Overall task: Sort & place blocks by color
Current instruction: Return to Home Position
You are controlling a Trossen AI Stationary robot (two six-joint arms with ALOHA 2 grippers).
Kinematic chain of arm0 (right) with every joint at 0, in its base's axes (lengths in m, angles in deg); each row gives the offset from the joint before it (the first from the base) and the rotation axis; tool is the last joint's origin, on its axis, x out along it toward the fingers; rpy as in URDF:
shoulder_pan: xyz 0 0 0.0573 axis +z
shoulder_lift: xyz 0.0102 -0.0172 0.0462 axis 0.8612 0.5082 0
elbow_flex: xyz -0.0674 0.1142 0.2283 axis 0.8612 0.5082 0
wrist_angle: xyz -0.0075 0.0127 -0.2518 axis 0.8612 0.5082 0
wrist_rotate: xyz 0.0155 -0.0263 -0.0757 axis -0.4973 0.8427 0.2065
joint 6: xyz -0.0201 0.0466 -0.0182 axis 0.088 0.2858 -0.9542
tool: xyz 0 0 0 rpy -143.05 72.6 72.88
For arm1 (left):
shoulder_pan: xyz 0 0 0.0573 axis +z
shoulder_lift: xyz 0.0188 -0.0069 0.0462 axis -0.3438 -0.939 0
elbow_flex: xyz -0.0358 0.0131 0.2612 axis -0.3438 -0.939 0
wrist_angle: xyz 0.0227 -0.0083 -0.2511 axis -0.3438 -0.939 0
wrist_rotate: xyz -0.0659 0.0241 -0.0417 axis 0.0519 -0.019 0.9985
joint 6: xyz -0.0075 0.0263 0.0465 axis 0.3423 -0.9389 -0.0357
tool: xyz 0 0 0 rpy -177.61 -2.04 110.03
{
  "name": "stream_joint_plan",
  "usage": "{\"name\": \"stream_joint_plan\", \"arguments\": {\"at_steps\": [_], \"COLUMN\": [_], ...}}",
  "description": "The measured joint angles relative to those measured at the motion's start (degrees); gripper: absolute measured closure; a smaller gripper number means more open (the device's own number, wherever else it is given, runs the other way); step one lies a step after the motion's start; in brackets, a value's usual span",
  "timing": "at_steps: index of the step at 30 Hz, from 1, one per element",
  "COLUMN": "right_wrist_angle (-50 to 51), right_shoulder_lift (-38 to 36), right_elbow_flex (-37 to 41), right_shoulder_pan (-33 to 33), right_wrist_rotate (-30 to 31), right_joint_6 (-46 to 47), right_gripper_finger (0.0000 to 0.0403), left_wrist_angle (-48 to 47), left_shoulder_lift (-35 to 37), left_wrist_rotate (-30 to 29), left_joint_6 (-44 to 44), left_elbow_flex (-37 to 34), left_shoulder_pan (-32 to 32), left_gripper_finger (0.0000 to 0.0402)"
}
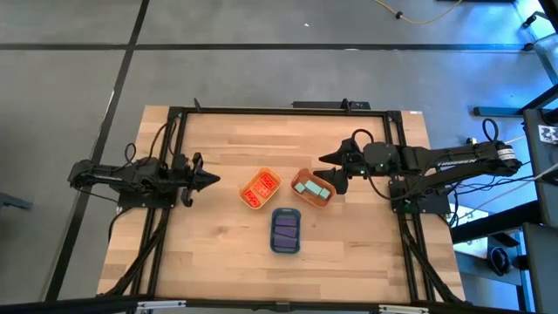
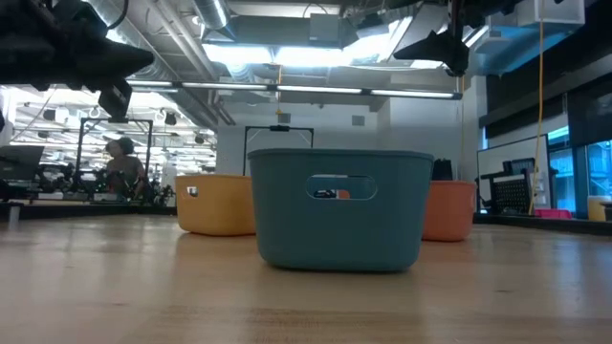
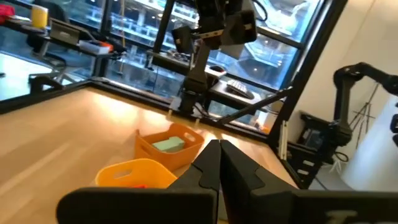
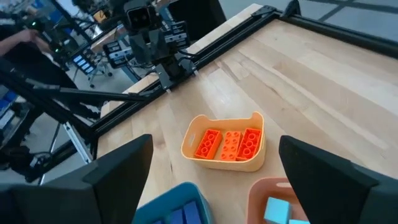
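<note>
On the wooden surface (image 1: 218,262), red-orange blocks (image 1: 259,188) lie in the yellow tray (image 4: 217,162), teal blocks (image 1: 313,188) in the orange tray (image 3: 163,154) just beside it, purple blocks (image 1: 286,228) in the blue tray (image 2: 335,229) near both. Left hand (image 1: 207,180) hovers apart from the yellow tray, fingers (image 3: 208,165) pressed together; right hand (image 1: 334,171) hangs beside the orange tray, fingers spread wide.

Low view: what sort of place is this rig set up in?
Probably an open-plan robotics lab or workshop: exposed ceiling pipes and strip lights, a person at cluttered workbenches beyond the table, and tall windows in the left wrist view.
</note>
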Motion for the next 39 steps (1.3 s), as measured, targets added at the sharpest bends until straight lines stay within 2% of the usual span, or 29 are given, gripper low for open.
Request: {"name": "stream_joint_plan", "arguments": {"at_steps": [7, 11, 16, 19, 23, 24, 32, 39], "right_wrist_angle": [1.33, 2.2, 6.76, 9.53, 10.22, 10.11, 2.85, 3.04], "right_shoulder_lift": [-0.01, -1.42, -6.65, -11.3, -19.82, -22.22, -41.18, -52.98], "right_elbow_flex": [0.0, 0.0, 0.0, 0.58, 5.6, 7.46, 23.12, 28.3], "right_shoulder_pan": [0.0, 0.0, -0.02, -0.02, 0.06, 0.15, 1.2, 1.2], "right_wrist_rotate": [1.65, 1.62, 1.13, -1.9, -6.66, -7.56, -9.38, -10.66], "right_joint_6": [3.84, 1.74, -4.89, -8.49, -9.41, -8.87, -5.26, -5.11], "right_gripper_finger": [0.0062, 0.0101, 0.0207, 0.0283, 0.0379, 0.039, 0.0399, 0.04], "left_wrist_angle": [-2.23, -2.11, -2.07, -2.06, -2.08, -2.06, -2.04, -2.02], "left_shoulder_lift": [0.0, 0.0, 0.0, 0.0, 0.0, 0.0, 0.0, 0.0], "left_wrist_rotate": [-0.73, -0.74, -0.74, -0.74, -0.74, -0.74, -0.74, -0.75], "left_joint_6": [-0.35, -0.33, -0.31, -0.24, -0.2, -0.2, -0.2, -0.2], "left_elbow_flex": [0.0, 0.0, 0.0, 0.0, 0.0, 0.0, 0.0, 0.0], "left_shoulder_pan": [0.0, 0.0, 0.0, 0.0, 0.0, 0.0, 0.0, 0.0], "left_gripper_finger": [0.0401, 0.0401, 0.0401, 0.0402, 0.0402, 0.0402, 0.0401, 0.0401]}}
